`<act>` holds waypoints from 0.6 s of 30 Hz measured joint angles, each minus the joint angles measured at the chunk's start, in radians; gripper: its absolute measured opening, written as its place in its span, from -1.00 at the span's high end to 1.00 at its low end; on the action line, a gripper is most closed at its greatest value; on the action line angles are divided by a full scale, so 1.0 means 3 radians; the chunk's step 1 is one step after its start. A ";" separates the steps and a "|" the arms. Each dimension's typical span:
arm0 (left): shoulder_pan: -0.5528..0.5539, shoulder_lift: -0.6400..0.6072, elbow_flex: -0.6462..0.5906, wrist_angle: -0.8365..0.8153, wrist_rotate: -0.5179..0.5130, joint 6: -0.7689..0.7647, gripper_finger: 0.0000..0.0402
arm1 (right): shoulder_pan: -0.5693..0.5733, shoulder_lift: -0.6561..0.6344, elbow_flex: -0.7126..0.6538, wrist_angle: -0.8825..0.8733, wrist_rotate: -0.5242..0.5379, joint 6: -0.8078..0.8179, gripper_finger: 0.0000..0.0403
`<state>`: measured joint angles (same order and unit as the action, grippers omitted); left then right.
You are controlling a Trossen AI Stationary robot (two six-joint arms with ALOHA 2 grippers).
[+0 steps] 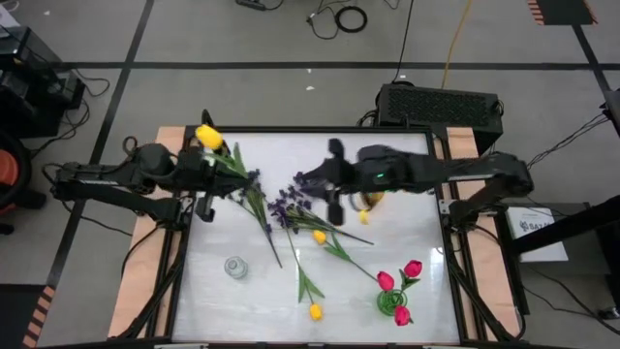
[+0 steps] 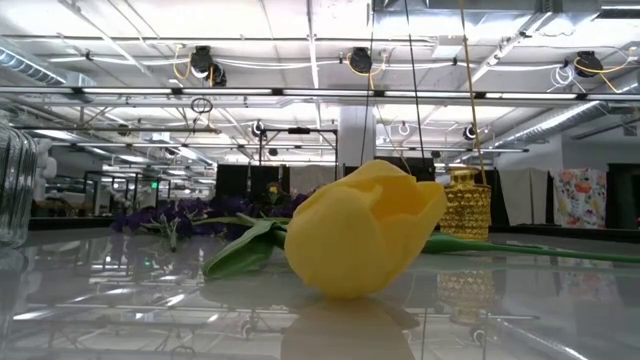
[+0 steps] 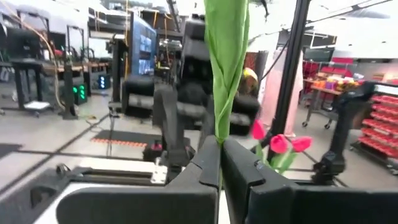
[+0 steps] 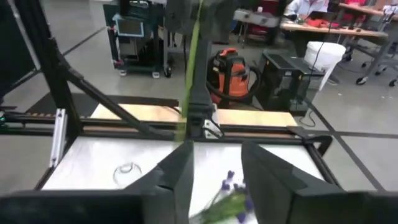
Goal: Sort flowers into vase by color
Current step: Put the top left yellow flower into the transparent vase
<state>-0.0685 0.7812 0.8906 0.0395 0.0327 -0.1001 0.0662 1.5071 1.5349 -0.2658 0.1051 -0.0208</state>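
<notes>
Above table's left, left tool (image 3: 219, 163) pinches yellow tulip (image 1: 208, 136).

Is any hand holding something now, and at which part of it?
The left hand is shut on the green stem of a yellow tulip. The right hand is open; a stem runs by one finger, not clamped.

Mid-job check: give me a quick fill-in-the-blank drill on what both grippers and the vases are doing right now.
1. The left gripper is shut on the stem of a ____ tulip.
2. The right gripper has its fingers ____, next to the same green stem.
3. The green vase holds ____ tulips.
4. The clear glass vase holds ____ flowers.

Missing words: yellow; open; pink-red; no
</notes>
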 joint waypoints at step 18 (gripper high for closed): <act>-0.1216 -0.0240 0.0000 -0.1209 -0.0999 -0.0677 0.98 | 0.0004 -0.1727 -0.0596 -0.1393 0.0325 0.0244 0.19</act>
<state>-0.4333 0.7094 0.8906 -0.3233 -0.2670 -0.3033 0.0673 0.9889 1.3559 -0.6836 0.2026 0.0524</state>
